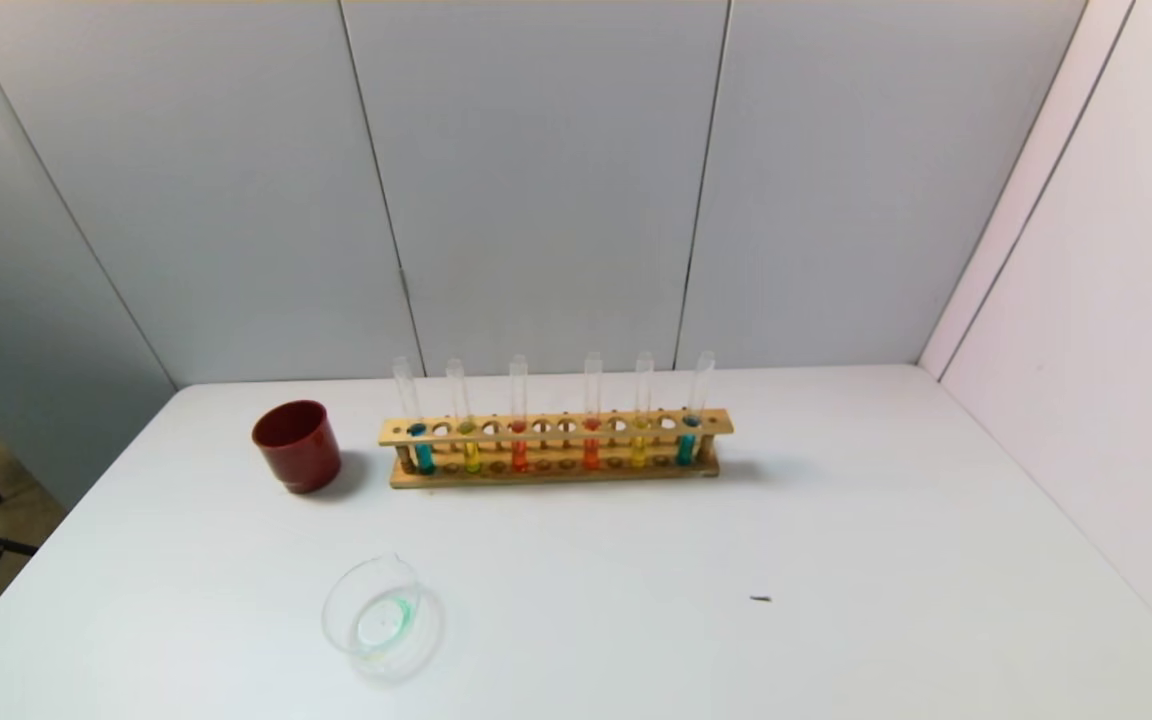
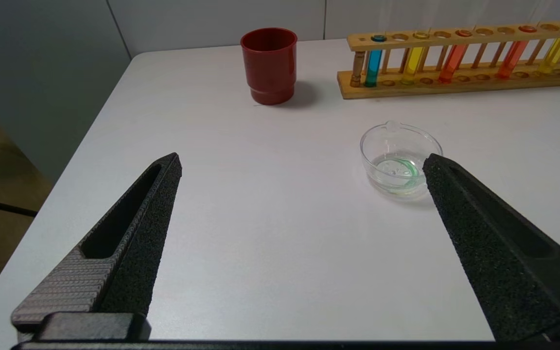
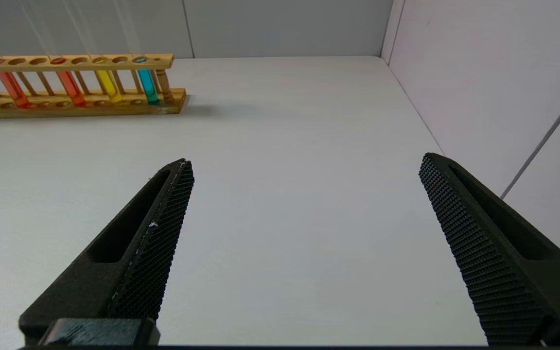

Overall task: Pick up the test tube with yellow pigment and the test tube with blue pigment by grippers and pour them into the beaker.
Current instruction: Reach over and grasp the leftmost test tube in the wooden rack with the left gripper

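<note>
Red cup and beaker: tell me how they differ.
The red cup is opaque and dark red; the beaker is clear glass with a pouring lip. The red cup is taller, the beaker low, with a greenish trace at its bottom. The red cup stands beside the wooden rack; the beaker sits nearer the robot. Both stand upright on the table.

Grey panelled walls [image 1: 536, 180] enclose a white table [image 1: 836, 520]; floor perhaps brown.
</note>
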Robot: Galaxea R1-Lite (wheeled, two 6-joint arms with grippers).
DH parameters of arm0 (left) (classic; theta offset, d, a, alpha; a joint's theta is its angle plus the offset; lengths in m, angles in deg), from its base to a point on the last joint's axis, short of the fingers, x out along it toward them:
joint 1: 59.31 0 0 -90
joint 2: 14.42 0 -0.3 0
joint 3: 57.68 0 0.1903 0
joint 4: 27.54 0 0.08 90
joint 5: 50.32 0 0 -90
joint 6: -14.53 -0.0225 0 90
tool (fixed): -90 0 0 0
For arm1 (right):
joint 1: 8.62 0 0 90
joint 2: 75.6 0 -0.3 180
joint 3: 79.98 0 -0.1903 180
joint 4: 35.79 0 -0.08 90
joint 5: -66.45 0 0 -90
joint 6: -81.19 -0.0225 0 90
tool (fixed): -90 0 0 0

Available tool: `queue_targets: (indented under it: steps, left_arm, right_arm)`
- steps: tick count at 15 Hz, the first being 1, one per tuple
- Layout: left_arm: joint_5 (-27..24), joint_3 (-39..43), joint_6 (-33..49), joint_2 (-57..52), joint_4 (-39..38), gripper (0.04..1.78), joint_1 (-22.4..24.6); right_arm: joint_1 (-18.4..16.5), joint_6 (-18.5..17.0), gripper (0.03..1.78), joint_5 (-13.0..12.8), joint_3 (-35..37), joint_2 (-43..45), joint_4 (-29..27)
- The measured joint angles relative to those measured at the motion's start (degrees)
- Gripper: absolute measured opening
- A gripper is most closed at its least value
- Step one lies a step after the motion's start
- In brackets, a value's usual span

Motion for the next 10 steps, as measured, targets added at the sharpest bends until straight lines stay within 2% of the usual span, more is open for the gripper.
queue_targets:
  steps: [4, 6, 10]
  left_arm:
    - [0.17, -1.49, -2.45, 0.22, 1.15, 1.75, 0.0]
    - [-0.83, -5.45, -2.76, 2.41, 1.78, 1.75, 0.0]
    - [-1.74, -16.57, -3.08, 13.56, 1.71, 1.75, 0.0]
  right_arm:
    - [-0.02, 0.0, 1.7, -0.02, 0.0, 0.0, -0.02]
    - [-0.02, 0.0, 1.7, -0.02, 0.0, 0.0, 0.0]
    - [-0.02, 0.0, 1.7, -0.02, 0.0, 0.0, 0.0]
